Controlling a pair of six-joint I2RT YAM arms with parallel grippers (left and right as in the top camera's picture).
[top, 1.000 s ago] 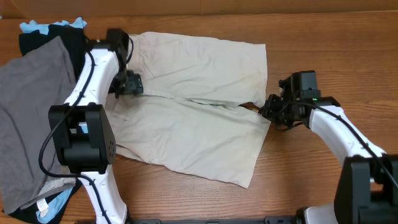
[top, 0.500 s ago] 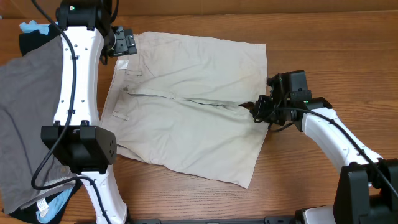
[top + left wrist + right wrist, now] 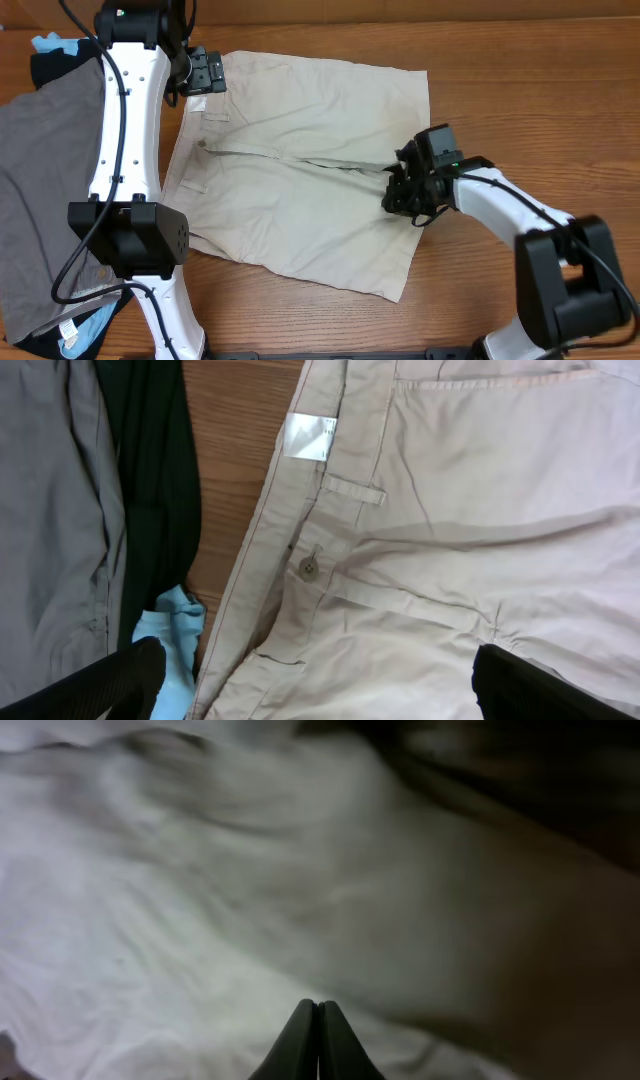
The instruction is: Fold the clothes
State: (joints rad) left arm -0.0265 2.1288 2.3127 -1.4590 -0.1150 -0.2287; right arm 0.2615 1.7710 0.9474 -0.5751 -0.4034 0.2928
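Shorts (image 3: 300, 185) flat. My left gripper (image 3: 318, 675) spread wide over button (image 3: 308, 568); my right gripper (image 3: 318, 1025) pinched closed, close over shorts.

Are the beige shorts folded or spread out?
Spread out. The shorts lie flat with both legs showing side by side, no layer doubled over.

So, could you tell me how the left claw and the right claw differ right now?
The left claw is open wide; the right claw is shut, tips together. The left claw is over the waistband of the shorts; the right claw is at the leg-hem end. Both are above the shorts.
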